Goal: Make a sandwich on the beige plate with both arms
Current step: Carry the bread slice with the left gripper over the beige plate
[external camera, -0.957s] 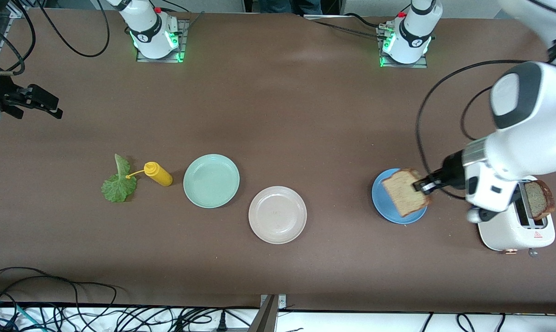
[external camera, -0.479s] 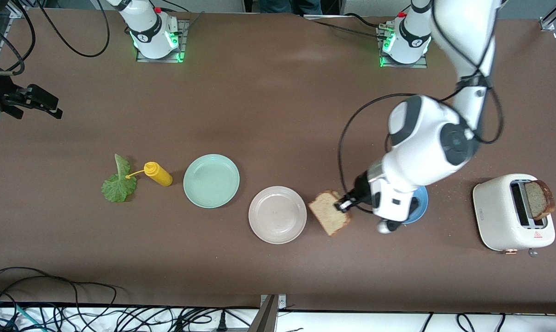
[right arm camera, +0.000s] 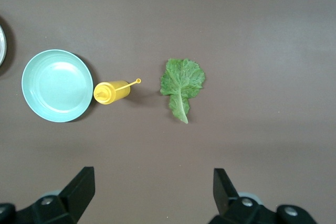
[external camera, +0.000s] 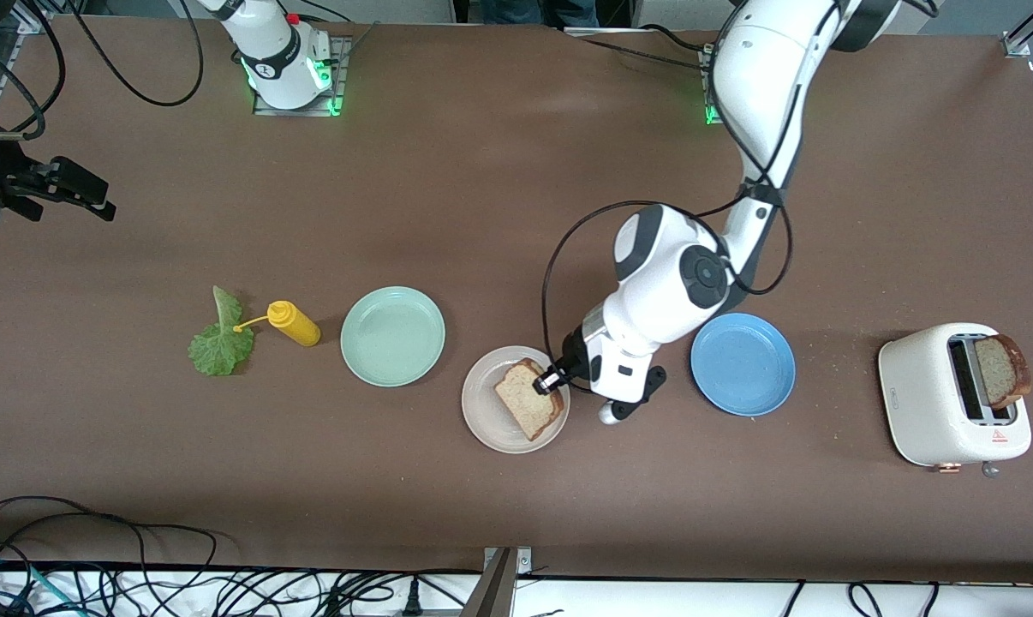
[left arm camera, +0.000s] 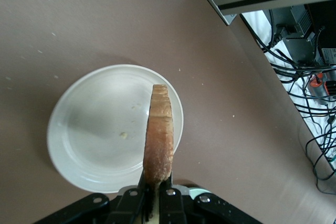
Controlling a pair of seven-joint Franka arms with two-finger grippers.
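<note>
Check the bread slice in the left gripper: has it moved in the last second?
Yes. The bread slice, held by the left gripper, went from over the blue plate to over the beige plate.

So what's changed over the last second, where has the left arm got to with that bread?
The left gripper, shut on the bread slice, carried it from over the blue plate toward the right arm's end; it is now over the beige plate, not yet released. The right gripper stayed open, waiting over the table near the lettuce leaf. The toaster, second slice, mint-green plate and yellow bottle stayed put.
</note>
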